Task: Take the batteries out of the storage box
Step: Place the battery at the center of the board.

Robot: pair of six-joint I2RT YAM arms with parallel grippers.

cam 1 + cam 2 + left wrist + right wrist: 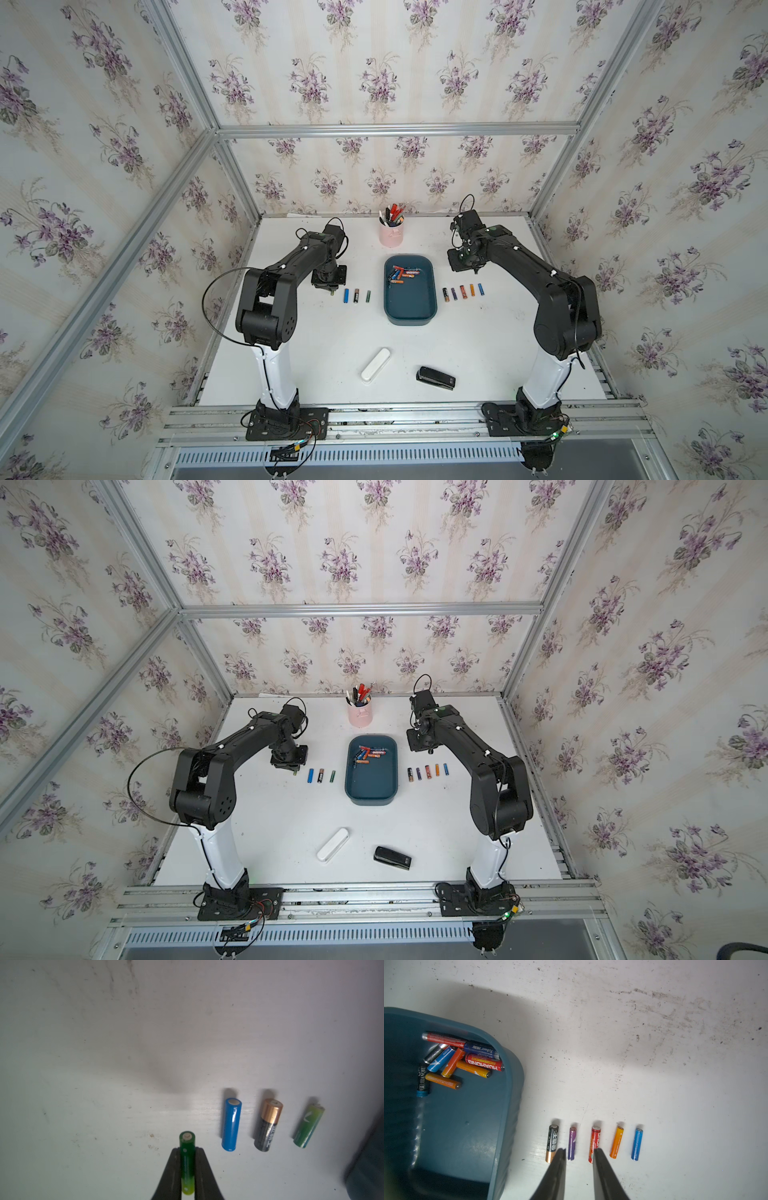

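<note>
Inside the teal storage box (467, 1126), jumbled orange, red, blue, black batteries (473, 1068)

Both arms rise from bases at the near edge, bend at the elbow and reach forward with wrists turned down. The left arm (286, 266) ends in the left gripper (187, 1149), low over the tabletop (104, 1064), jaws clamped on a green battery (187, 1142) lying lengthwise between them. The right arm (528, 266) carries the right gripper (579, 1150), jaws parted and holding nothing.
</note>
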